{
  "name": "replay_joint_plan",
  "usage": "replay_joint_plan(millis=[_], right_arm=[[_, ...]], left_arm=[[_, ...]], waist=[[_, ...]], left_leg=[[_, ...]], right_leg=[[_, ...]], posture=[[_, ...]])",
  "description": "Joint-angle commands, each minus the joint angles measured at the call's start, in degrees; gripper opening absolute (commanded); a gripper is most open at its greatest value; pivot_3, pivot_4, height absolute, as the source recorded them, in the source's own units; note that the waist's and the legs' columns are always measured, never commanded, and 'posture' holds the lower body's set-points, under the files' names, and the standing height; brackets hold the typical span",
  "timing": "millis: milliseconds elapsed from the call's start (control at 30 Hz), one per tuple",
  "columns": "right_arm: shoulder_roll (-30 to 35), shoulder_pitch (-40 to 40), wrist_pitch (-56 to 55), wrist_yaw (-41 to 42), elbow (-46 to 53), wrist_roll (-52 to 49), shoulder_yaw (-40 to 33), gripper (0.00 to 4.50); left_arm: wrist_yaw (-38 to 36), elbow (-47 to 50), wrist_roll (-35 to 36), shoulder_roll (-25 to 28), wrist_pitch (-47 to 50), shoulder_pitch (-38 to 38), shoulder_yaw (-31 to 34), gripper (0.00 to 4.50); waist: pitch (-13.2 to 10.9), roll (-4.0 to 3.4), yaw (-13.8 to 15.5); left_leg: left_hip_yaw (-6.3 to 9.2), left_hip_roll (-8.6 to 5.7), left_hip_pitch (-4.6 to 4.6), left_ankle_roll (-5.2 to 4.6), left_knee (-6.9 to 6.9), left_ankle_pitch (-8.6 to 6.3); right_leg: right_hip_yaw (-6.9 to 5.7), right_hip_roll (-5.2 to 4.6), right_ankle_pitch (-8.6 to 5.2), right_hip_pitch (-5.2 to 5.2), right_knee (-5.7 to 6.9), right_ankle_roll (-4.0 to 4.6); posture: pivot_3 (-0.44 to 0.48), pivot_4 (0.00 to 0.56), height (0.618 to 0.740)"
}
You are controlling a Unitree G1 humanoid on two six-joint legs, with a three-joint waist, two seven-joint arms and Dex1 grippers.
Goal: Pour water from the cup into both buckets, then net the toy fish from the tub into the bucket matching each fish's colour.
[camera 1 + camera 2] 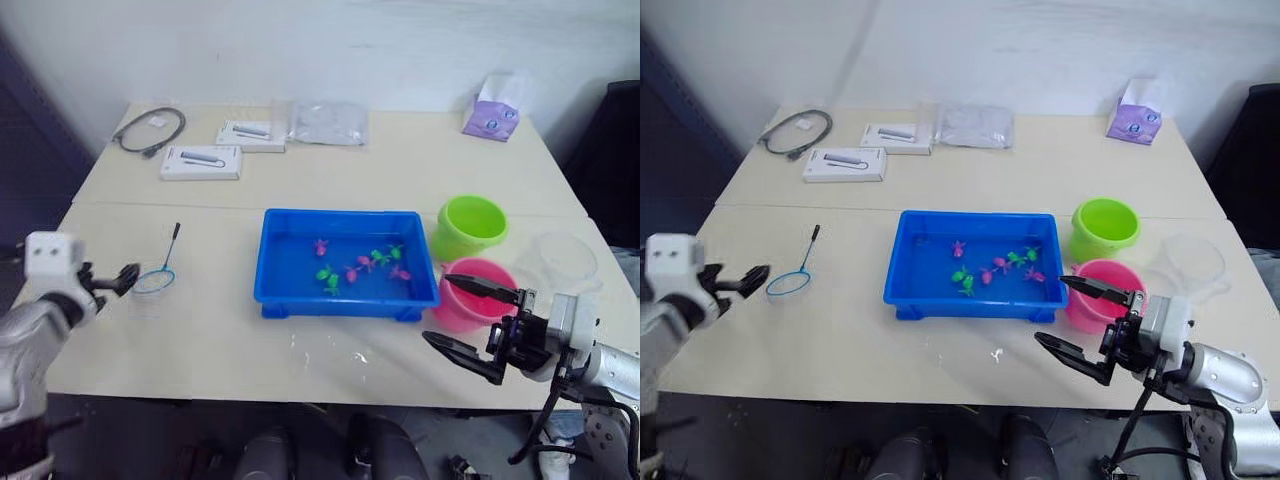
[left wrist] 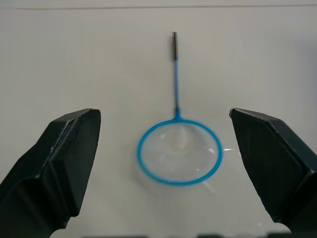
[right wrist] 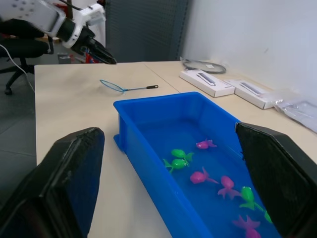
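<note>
The net (image 1: 157,275) lies flat on the table (image 1: 200,330) well left of the blue tub (image 1: 345,265), its hoop toward the front edge and its thin handle pointing away toward the back. The left gripper (image 1: 125,279) hovers just beside the hoop, low over the table, with its fingers (image 2: 59,168) spread wide and nothing between them. In the tub lie magenta and green toy fish (image 1: 352,268); whether water covers them is hard to make out. The clear cup (image 1: 560,262) stands right of the pink bucket (image 1: 470,300) and is so see-through that its contents cannot be told. The lime green bucket (image 1: 470,225) stands just behind the pink one. The right gripper (image 1: 462,313) is held in front of the pink bucket, pointing toward the tub, jaws wide apart and empty.
</note>
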State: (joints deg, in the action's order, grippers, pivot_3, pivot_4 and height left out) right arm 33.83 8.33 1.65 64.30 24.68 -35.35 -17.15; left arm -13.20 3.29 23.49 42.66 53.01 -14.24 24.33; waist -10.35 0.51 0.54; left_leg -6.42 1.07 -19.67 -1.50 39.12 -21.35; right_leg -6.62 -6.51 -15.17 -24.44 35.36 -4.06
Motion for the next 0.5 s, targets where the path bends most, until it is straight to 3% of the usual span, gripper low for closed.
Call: replay_joint_plan(millis=[33,267,500], right_arm=[[0.91,-0.64,-0.31,-1.09,1.89,0.03,0.32,4.46],[0.73,-1.22,-0.30,-3.78,2.66,0.98,1.00,4.46],[0.92,-0.86,0.19,-6.39,4.43,1.53,1.22,4.46]], left_arm=[[-1.95,-11.86,-5.26,1.99,-1.96,-7.79,-7.02,4.50],[-3.19,-36.14,-11.89,-1.50,-12.49,-22.71,-14.42,4.50],[-4.26,-55.16,-15.32,-3.34,-17.40,-29.50,-15.93,4.50]], waist=[[-0.01,0.01,-0.32],[0.00,0.09,-0.23],[0.02,0.14,-0.19]], left_leg=[[-0.05,0.00,0.00,0.00,0.00,0.00],[-0.21,-0.02,0.01,-0.04,0.00,0.05],[-0.35,-0.03,0.06,-0.06,0.03,0.07]], right_leg=[[-0.01,0.02,0.00,-0.03,0.00,0.00],[-0.07,0.06,0.00,-0.08,0.05,-0.01],[-0.28,0.10,0.01,-0.10,0.10,-0.03]], posture=[[0.000,0.150,0.740],[0.000,0.150,0.740],[0.000,0.150,0.740]])
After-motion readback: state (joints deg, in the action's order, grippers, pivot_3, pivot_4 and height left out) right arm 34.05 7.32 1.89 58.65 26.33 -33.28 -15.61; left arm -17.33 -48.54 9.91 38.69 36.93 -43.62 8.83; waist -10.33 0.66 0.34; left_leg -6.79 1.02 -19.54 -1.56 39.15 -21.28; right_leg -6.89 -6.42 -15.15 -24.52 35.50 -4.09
